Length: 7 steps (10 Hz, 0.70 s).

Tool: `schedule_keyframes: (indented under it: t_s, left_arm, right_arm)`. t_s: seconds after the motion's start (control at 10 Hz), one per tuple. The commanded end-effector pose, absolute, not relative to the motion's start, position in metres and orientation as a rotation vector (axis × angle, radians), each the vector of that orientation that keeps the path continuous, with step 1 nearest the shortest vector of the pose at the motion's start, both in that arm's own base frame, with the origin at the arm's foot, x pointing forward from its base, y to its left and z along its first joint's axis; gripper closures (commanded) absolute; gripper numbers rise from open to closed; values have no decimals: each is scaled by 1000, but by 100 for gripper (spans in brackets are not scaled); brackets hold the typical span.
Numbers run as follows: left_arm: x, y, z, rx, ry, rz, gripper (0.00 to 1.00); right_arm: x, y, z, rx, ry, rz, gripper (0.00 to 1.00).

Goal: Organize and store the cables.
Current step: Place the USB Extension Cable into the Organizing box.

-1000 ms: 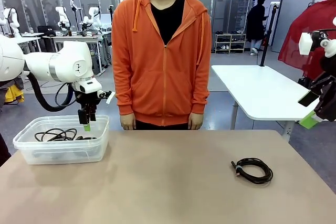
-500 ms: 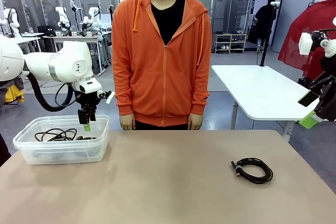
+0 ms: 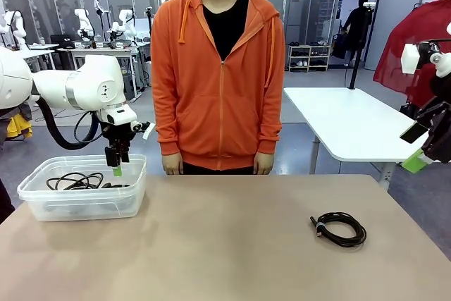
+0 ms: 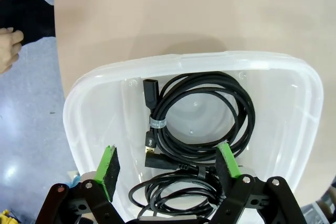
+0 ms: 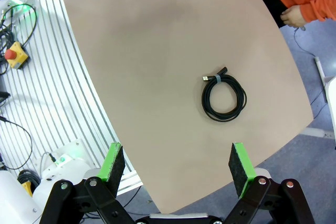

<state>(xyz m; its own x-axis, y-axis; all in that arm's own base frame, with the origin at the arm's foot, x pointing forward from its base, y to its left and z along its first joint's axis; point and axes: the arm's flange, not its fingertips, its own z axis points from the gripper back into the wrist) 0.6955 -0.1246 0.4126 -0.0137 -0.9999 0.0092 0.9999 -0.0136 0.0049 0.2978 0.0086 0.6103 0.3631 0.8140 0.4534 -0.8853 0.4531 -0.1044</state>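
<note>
Basically nothing different over the last second, just a background passer-by shuffling along. Same frozen setup, so probably a pause between a drop-off and the next pickup.

Biggest first: tan table (image 3: 232,244), with the person in the orange hoodie (image 3: 218,68) standing at its far edge, hands down. Clear plastic bin (image 3: 134,174) parked on the table's left end, already holding two coiled cables (image 4: 199,116), one of them banded. Left tool (image 3: 117,162) hanging over the bin's far right corner, spread wide and empty, green pads (image 4: 108,165) either side of the coils below. Looks like a drop just finished, though that's a guess.

Right tool (image 5: 177,169) up off the table's right side, also spread wide, gripping nothing. Last loose cable (image 3: 340,229) lying on the table's right half, well apart from the bin.

Remaining job: that one coil into the bin.
</note>
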Motion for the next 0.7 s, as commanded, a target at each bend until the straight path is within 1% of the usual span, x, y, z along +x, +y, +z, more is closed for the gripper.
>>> schedule_keyframes:
  t_s: [0.0,0.2,0.3,0.4,0.5,0.6]
  left_arm:
    - [653,-124,442,-7,-69,-1613,7]
    - [595,-126,484,-34,-149,-1557,7]
    - [569,-124,505,-8,-177,-1550,7]
    - [546,-120,523,-99,-247,-1525,7]
    - [520,-122,539,-143,-309,-1467,7]
    - [484,-126,558,-94,-354,-1415,7]
  right_arm:
    - [295,9,632,154,-457,1036,0]
    - [301,24,631,73,-381,862,0]
    - [306,27,627,82,-360,802,0]
    - [313,27,624,82,-353,726,0]
    - [319,28,619,70,-348,675,0]
    - [323,34,612,64,-329,620,0]
